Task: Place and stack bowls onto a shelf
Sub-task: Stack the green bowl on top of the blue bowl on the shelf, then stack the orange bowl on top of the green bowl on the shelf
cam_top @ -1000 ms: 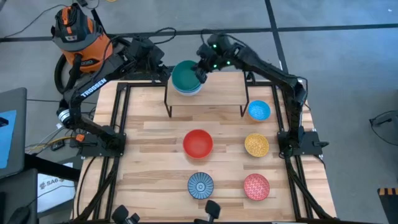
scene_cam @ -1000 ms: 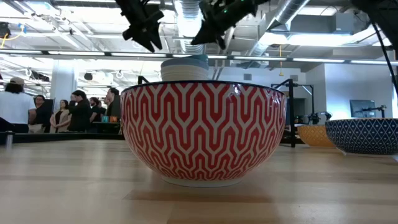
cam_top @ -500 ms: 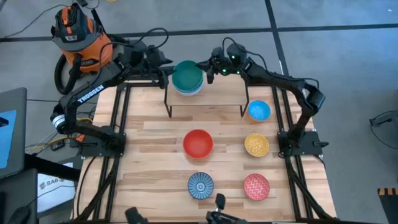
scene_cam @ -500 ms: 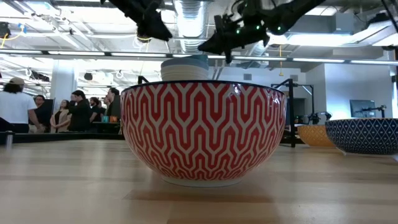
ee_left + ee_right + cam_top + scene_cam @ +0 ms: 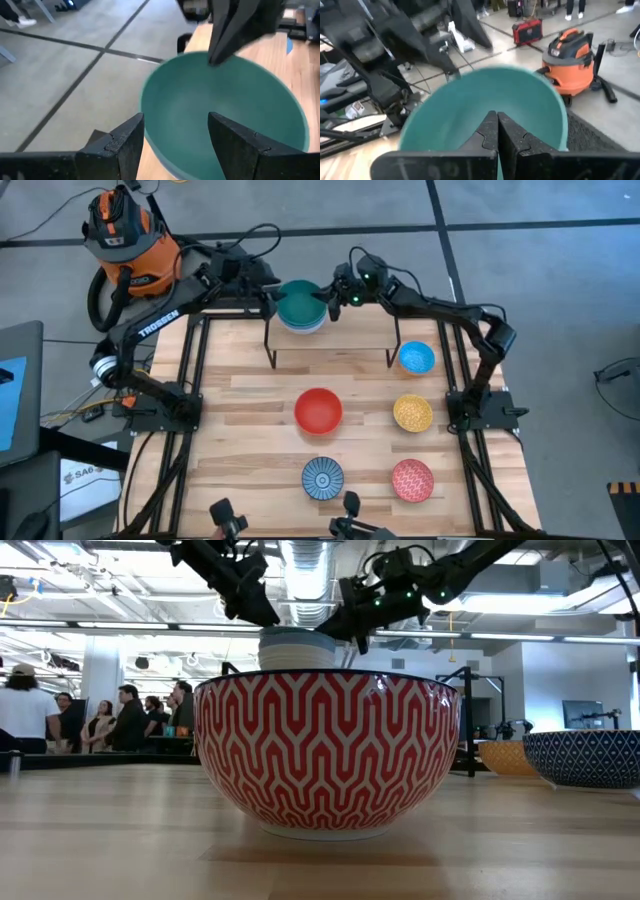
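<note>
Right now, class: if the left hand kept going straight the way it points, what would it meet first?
Most likely the teal bowl, which sits on the stack right ahead of the open left hand. Beyond it the right hand is at the far rim, though depth is hard to judge.

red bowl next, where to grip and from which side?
Grip the red bowl by its rim, coming straight down from above: it sits upright and open at mid-table, with bare wood all round. One finger inside, one outside the wall. Its sides curve out, too wide to span, judging by the low view.

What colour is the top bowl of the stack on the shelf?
Teal green; the top bowl shows best in the high view.
</note>
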Controlling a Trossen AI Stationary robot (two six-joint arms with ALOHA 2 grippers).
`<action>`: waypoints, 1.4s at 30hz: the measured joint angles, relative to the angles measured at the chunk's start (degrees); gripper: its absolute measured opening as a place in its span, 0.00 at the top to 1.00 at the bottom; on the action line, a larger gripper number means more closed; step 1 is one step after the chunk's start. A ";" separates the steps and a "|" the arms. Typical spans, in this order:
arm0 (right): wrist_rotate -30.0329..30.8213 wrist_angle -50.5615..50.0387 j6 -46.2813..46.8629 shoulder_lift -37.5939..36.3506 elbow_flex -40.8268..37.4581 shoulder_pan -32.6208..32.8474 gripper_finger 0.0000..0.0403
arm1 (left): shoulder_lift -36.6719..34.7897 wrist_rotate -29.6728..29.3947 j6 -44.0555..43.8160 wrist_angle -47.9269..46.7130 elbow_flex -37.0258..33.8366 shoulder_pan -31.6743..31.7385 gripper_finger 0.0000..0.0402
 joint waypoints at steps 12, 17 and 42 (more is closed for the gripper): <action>0.26 -4.80 -1.79 -1.55 0.06 -1.06 0.95 | 2.97 -0.07 0.71 -2.71 -0.02 2.52 0.49; 0.23 -5.27 -1.75 -3.61 0.02 -0.48 0.95 | 2.03 -0.13 -0.02 -2.94 0.35 1.97 0.49; 10.77 -26.48 5.95 -35.04 -23.77 15.84 0.94 | -4.37 -17.96 -26.47 -7.65 1.03 -25.62 0.49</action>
